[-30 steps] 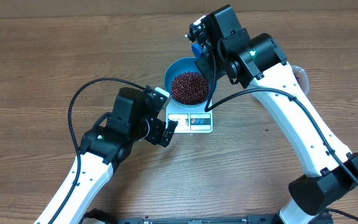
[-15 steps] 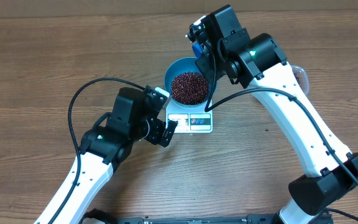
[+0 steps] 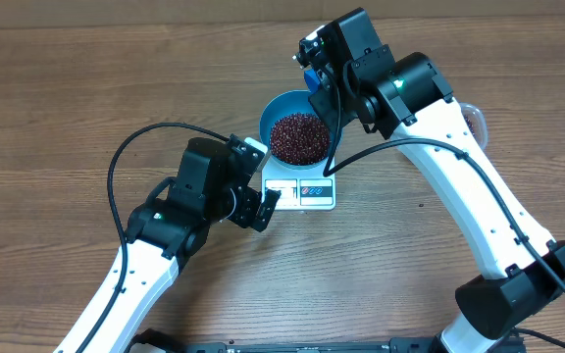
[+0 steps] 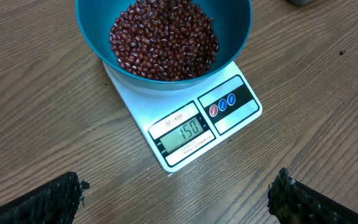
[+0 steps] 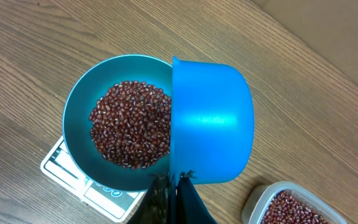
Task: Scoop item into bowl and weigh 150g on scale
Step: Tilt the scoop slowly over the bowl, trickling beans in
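While the left gripper (image 4: 176,198) hangs well above the wooden table (image 3: 67,98) with its two dark fingers spread wide and nothing between them, its camera looks straight onto the scale (image 4: 225,115), a flat white square lying just ahead of it on the wood. On the scale stands the bowl (image 4: 92,25), bright blue and deep, wider than the platform so that it overhangs the far part and leaves only the front strip with the display window (image 4: 182,132) and the buttons showing; the display reads 150. Inside the bowl the beans (image 4: 163,40), small, glossy and dark red-brown, lie in a heap that covers its bottom. From the far side the right gripper (image 5: 173,185) reaches over the bowl, its fingers pinched together on the near end of the small blue scoop (image 5: 211,124), which hangs above the bowl's edge with its outside turned to the wrist camera and its open rim facing the heap. Near the right arm, apart from the scale, sits a clear tub (image 5: 263,202) with more beans in it
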### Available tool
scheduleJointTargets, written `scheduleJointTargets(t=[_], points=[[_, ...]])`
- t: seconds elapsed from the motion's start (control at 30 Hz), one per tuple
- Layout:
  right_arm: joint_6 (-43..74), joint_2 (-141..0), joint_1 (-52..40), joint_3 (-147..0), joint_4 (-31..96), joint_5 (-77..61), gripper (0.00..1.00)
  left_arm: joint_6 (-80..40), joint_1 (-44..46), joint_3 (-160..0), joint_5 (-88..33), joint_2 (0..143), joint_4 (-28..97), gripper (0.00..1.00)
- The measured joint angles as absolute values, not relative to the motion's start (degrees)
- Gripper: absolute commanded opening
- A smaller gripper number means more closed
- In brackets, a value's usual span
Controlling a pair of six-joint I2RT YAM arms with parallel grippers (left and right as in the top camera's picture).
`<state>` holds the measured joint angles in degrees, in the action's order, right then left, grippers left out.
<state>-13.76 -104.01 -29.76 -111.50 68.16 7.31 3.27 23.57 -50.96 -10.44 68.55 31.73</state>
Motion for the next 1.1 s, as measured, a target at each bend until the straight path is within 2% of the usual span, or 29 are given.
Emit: scheduleJointTargets(t=[0.57,0.8,1.1], points=[[-13.76,-104.01,-29.76,-111.5,68.2,7.11,0.04,3.27,23.57,-50.96,-10.44,68.55,31.73,1.0],[-13.76,-104.01,-29.45,-111.5,68.2,3.49,0.04,3.29,23.57,-50.96,-10.44,68.55,31.7,1.0],[-13.61,-104.01,-24.32,-111.5,68.38,-4.78,0.04,3.29,23.57,-50.96,-10.44,68.55,31.7,1.0]])
